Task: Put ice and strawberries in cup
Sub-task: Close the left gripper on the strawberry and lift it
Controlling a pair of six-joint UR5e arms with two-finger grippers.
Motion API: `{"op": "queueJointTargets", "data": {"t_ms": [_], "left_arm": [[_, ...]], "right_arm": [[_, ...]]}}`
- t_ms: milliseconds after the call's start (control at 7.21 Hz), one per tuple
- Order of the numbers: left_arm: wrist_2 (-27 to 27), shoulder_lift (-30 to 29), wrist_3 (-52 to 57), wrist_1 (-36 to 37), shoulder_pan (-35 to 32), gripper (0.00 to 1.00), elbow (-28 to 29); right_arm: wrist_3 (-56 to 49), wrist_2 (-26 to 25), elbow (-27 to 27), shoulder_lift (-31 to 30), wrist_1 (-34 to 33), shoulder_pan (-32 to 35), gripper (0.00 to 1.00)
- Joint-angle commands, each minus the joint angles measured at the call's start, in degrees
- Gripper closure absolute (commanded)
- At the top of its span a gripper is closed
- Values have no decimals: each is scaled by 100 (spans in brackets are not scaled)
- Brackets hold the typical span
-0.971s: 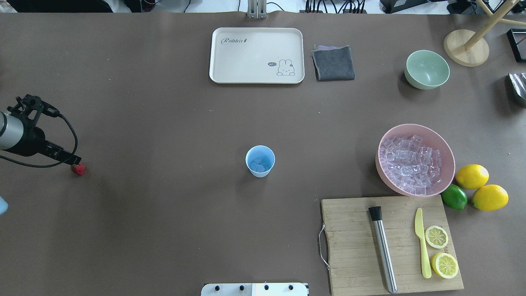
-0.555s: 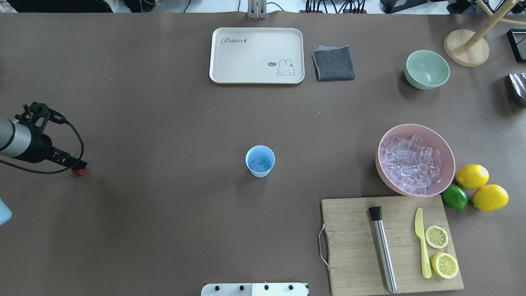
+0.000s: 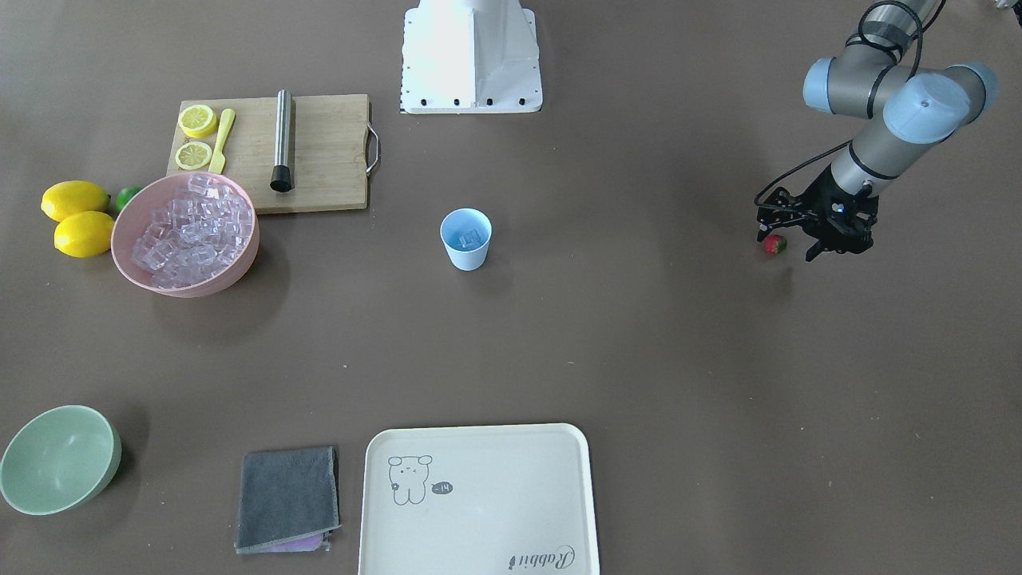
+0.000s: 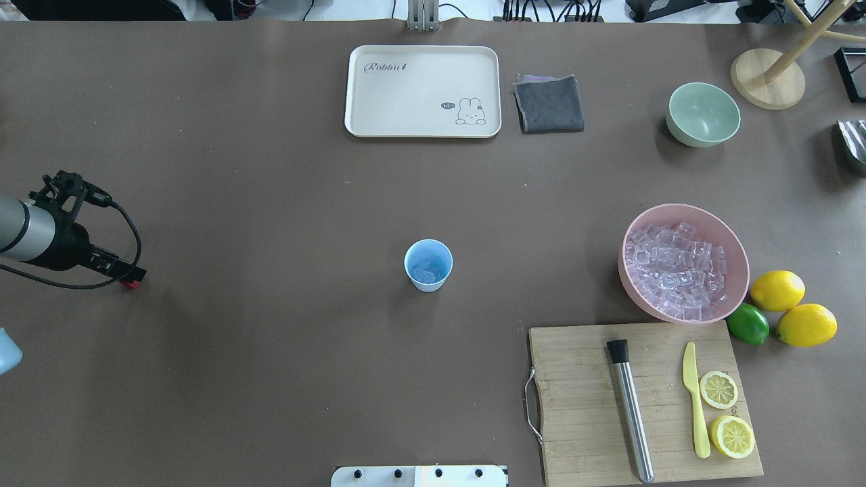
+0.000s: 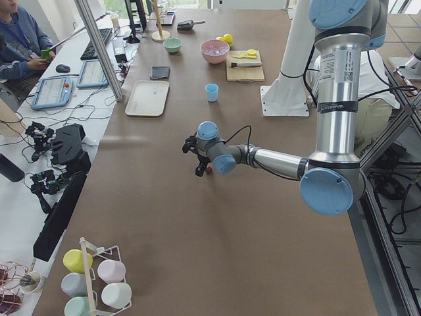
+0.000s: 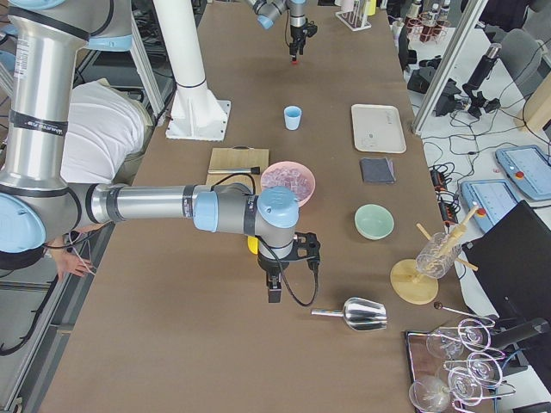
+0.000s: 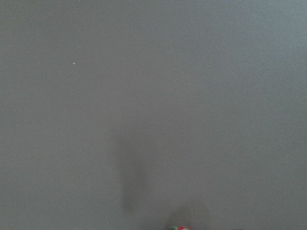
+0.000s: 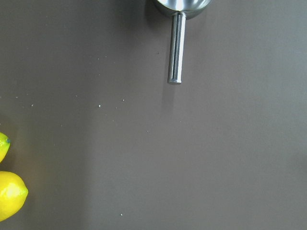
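The light-blue cup stands mid-table with a few ice cubes inside; it also shows in the front view. More ice fills the pink bowl. The tiny red strawberry lies on the table at the far left, mostly hidden under my left gripper in the overhead view. In the front view the left gripper is low over the table, jaws apart, the strawberry by one finger. The right gripper shows only in the right side view, near the metal scoop; it is open.
A metal scoop lies at the table's right end. Two lemons and a lime sit beside the pink bowl. A cutting board holds a muddler, knife and lemon halves. Tray, grey cloth and green bowl sit at the back.
The left gripper has shifted slightly right and toward the strawberry. It now covers most of the strawberry in the overhead view. Nothing else has moved.
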Motion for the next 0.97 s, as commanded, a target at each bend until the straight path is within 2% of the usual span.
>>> {"op": "queueJointTargets", "data": {"t_ms": [0,139,278,416,694,833], "left_arm": [[215,9,-18,-1,144,12,7],[224,9,-19,-1,154,14,-11],[242,9,-19,-27,180,20,-11],[242,9,-19,-27,206,31,-2],[242,18,-10,-36,242,45,-20],[242,18,-1,-36,242,65,-37]], "right_arm": [[0,1,-9,7,-1,0,0],[0,9,-18,7,8,0,0],[0,9,-18,7,8,0,0],[0,9,-26,7,8,0,0],[0,9,-27,7,-1,0,0],[0,9,-27,15,-1,-9,0]]}}
